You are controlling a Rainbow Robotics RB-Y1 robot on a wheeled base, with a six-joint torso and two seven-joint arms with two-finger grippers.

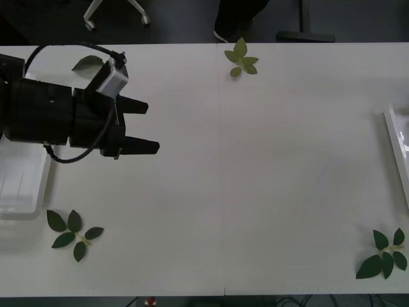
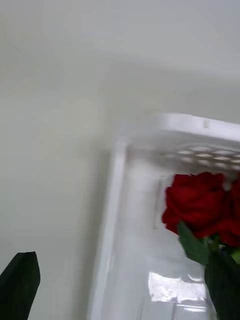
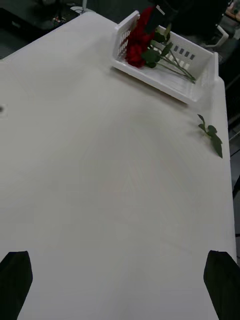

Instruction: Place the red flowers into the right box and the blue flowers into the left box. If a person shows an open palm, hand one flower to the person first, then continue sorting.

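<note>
Left gripper nearest, black fingers spread, nothing between them, hovering above white table beside left box, red flowers lying in right box across table, right gripper above them, finger state unclear.

This looks like a lab or office test room. A long plain white table fills the floor space. Beyond the table's far edge lies dark flooring with the white wheeled base of an office chair and a dark stand foot.
</note>
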